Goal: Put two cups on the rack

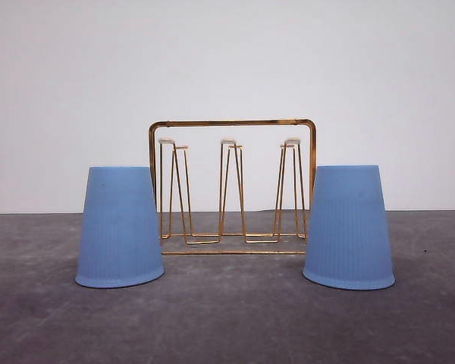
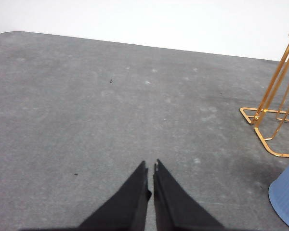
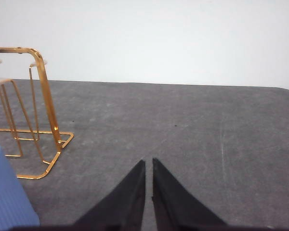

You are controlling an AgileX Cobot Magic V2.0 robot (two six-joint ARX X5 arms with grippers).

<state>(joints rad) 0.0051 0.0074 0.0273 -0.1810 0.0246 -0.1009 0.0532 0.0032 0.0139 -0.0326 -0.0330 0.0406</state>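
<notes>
Cups [image 1: 120,227] untouched; both hands closed, above table [image 1: 227,318].

Looks like a bare lab or test bench, not a home: a flat dark grey matte tabletop [image 1: 227,318] with faint scuffs runs out ahead of both black grippers to a plain white backdrop wall [image 1: 227,61], no furniture or clutter. The props ahead of the fingers are staged: a gold wire cup rack with white-tipped pegs [image 1: 232,189] centred between two upturned light blue ribbed plastic cups [image 1: 120,227].
</notes>
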